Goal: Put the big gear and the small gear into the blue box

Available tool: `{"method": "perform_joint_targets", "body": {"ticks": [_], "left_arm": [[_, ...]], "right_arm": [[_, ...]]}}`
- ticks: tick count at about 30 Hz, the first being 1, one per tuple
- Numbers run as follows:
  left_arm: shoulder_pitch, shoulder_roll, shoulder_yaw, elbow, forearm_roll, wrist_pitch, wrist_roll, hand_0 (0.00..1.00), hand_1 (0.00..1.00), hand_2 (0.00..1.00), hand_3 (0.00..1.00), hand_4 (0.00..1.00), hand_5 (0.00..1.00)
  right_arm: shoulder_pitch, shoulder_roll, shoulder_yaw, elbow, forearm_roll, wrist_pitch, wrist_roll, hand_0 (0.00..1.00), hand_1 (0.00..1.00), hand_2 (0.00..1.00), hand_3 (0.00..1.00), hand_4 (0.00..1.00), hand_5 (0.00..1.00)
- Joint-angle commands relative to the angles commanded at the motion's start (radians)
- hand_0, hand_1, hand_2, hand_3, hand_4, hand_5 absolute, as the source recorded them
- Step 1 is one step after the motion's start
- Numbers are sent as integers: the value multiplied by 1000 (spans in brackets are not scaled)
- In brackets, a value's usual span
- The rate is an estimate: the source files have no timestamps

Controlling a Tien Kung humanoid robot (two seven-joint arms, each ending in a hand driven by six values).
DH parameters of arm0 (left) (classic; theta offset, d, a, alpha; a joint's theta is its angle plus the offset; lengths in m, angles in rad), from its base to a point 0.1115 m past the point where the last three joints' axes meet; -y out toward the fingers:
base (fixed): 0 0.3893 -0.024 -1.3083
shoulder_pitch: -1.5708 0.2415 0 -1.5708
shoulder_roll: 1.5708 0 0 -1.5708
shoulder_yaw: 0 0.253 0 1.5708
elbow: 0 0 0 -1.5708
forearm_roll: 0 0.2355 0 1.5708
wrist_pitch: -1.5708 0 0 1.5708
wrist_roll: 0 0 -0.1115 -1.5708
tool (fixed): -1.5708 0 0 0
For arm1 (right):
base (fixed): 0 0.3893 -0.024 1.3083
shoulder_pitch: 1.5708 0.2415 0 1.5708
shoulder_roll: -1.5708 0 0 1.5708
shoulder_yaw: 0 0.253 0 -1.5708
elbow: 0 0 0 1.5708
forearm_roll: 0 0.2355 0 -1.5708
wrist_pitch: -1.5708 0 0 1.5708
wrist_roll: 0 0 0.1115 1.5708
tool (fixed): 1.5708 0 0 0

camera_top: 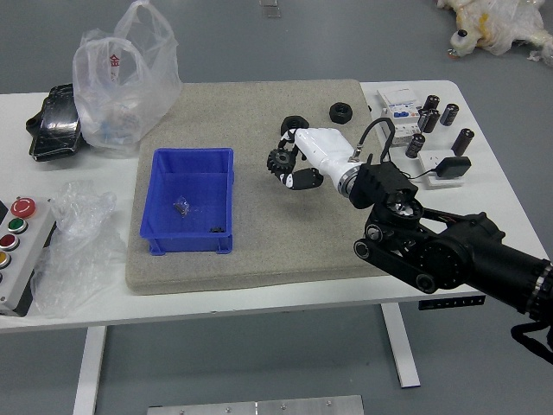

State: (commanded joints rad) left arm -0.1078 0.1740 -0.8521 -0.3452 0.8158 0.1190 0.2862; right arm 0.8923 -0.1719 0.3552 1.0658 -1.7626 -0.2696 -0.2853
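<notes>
The right hand [313, 156] grips a dark gear [282, 162] in its fingers; the blue box [184, 243] lies to the left of this hand, slightly nearer the robot.

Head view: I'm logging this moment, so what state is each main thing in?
Right hand: shut on a gear
Gear: held in the fingers
Blue box: upright, open-topped, small bits inside
Far black ring: lying flat
Near black ring: partly hidden
White plastic bag: standing, handle up
Clear plastic: crumpled
</notes>
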Motion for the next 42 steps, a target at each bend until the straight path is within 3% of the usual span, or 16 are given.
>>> {"method": "perform_joint_targets", "body": {"ticks": [7,10,11,15,16,21,22,28,29,34,35,42], "left_arm": [[2,1,-4,-1,6,-1,3,625,447,493,643,633,284],[2,2,-5,-1,8,-1,4,625,447,493,643,633,284],[2,2,-5,-2,9,-2,5,625,449,494,643,633,284],[2,4,-5,-2,9,-2,6,625,449,494,643,633,284],[2,4,-6,-2,10,-2,6,625,447,494,643,633,284],[2,5,-7,-2,12,-3,7,625,447,494,643,633,284],[2,5,-7,-2,12,-3,8,625,448,494,643,633,284],[0,4,-8,-2,14,-3,7,625,448,494,643,633,284],[0,4,-8,-2,14,-3,7,626,448,495,643,633,284],[0,5,-10,-3,16,-3,8,626,448,495,643,633,284],[0,5,-10,-3,16,-3,8,626,448,495,642,632,285],[-1,5,-9,-2,15,-3,7,625,449,494,643,633,284]], "right_arm": [[60,68,-115,128,-44,24,-18,332,506,431,489,167,10],[76,98,-157,135,-61,42,-26,332,506,431,489,167,10],[79,106,-165,132,-65,47,-27,350,551,552,559,55,102],[82,125,-178,106,-71,52,-26,350,551,552,559,55,102],[82,127,-181,97,-69,51,-24,372,609,610,588,146,126],[76,132,-185,74,-58,53,-28,372,609,610,588,146,126],[75,133,-185,73,-57,53,-30,427,699,790,721,464,146],[69,137,-187,73,-60,65,-48,427,699,790,721,464,146],[68,137,-186,74,-61,67,-50,443,753,880,907,685,236],[65,132,-167,86,-74,76,-61,443,753,880,907,685,236],[64,130,-163,88,-77,77,-62,445,762,897,939,753,243],[56,117,-122,108,-95,77,-66,442,759,901,949,793,280]]}}
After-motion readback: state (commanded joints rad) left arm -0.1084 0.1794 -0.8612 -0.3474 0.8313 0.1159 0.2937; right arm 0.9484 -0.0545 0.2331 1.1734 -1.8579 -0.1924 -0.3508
